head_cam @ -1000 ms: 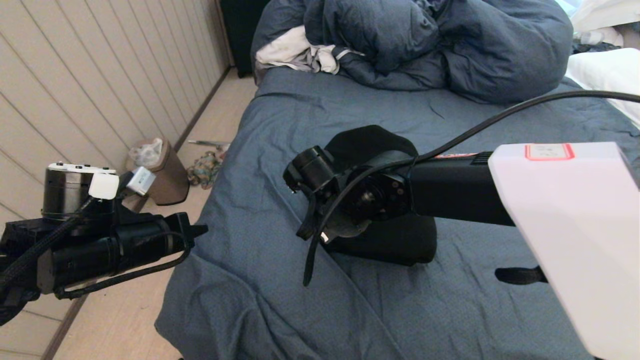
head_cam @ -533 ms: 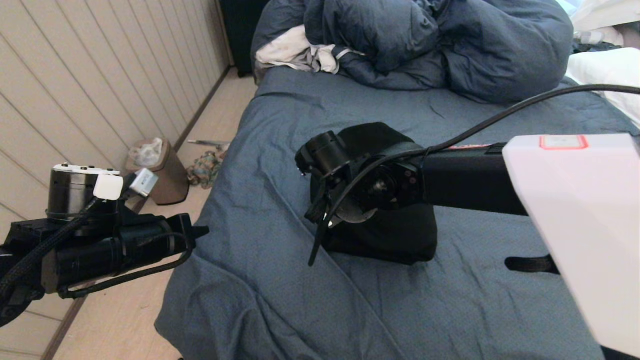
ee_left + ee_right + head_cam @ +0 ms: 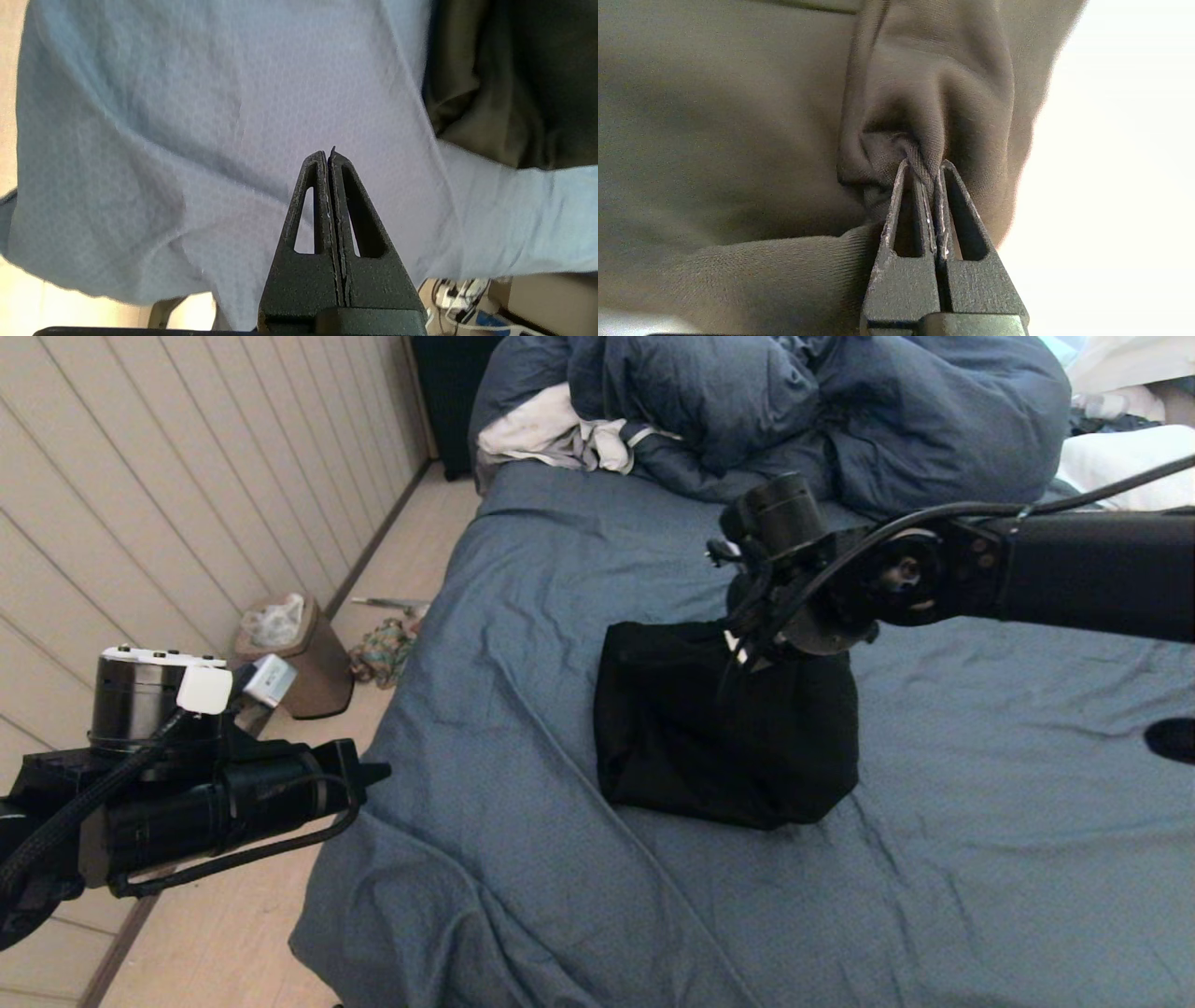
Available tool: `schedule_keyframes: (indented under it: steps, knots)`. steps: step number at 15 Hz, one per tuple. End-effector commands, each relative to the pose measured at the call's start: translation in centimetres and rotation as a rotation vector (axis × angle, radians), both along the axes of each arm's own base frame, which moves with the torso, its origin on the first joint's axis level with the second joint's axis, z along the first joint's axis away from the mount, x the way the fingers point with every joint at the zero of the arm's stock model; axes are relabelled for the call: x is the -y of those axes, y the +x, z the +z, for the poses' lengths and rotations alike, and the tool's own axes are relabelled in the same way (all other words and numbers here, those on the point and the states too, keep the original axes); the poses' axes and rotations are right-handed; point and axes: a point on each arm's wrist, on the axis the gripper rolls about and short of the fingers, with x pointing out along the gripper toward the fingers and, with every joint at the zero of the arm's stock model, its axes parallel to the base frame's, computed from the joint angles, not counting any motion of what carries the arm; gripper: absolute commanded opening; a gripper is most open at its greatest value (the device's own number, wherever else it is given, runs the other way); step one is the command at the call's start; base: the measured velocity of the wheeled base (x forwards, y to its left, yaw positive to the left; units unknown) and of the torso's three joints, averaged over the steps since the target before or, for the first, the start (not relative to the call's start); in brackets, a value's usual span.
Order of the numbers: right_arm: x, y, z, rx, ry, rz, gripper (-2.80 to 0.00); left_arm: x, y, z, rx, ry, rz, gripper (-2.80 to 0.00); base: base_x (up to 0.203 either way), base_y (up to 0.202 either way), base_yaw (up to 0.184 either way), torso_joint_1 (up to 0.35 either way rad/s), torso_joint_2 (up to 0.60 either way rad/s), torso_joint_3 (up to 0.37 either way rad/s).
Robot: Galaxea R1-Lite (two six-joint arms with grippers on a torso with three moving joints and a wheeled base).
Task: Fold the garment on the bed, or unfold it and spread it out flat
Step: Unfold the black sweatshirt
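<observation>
Spreading across most of the head view, the bed (image 3: pixel 560 569) carries a wrinkled blue-grey sheet, with a puffy duvet (image 3: pixel 840 420) heaped at its far end and a white and grey cloth (image 3: pixel 551 434) tucked against the duvet near the bed's far left corner. The garment (image 3: pixel 709 737) sits about midway along the bed, nearer its left edge than its right, bunched into a compact dark bundle whose top is drawn up into a peak. The right gripper (image 3: pixel 924 170) hangs over that peak with its fingers pinched tight on a fold of the black fabric. The left gripper (image 3: pixel 329 156) is parked off the bed's left edge, near its front corner, fingers pressed together on nothing. By my reading the garment is only being lifted open: no sleeve, hood or zip front lies flat yet, so nearly all the spreading remains. No brand, label or writing can be read on anything here.
</observation>
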Motion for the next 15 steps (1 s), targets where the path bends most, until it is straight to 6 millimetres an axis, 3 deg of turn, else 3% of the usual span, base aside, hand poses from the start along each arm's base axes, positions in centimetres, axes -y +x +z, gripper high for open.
schedule_keyframes:
  steps: [1,8,11,12,13,15]
  knots:
    - [5.0,-0.8,0.8,0.004,0.003,-0.113,-2.8,0.3,-0.3,-0.1,-0.003,-0.003,-0.012,-2.8,0.0,0.0,0.0,0.0,0.0,0.0]
    - [15.8,-3.9,-7.4,-0.032,0.037,-0.336,-2.8,0.5,-0.4,-0.3,-0.015,-0.001,-0.022,-2.8,0.0,0.0,0.0,0.0,0.0,0.0]
    - [17.7,-4.6,-9.4,-0.012,0.065,-0.362,-2.8,0.6,-0.3,-0.7,-0.028,0.005,-0.026,-2.8,0.0,0.0,0.0,0.0,0.0,0.0]
    - [17.9,-4.6,-9.6,-0.008,0.072,-0.36,-2.28,0.7,-0.3,-0.7,-0.027,0.005,-0.028,-2.8,0.0,0.0,0.0,0.0,0.0,0.0]
    - [18.1,-4.6,-9.5,-0.005,0.082,-0.355,0.0,0.7,-0.3,-0.8,-0.03,0.006,-0.031,-2.8,0.0,0.0,0.0,0.0,0.0,0.0]
    - [18.6,-4.9,-8.9,0.02,0.12,-0.343,0.0,0.8,-0.3,-0.8,-0.031,0.006,-0.032,-2.8,0.0,0.0,0.0,0.0,0.0,0.0]
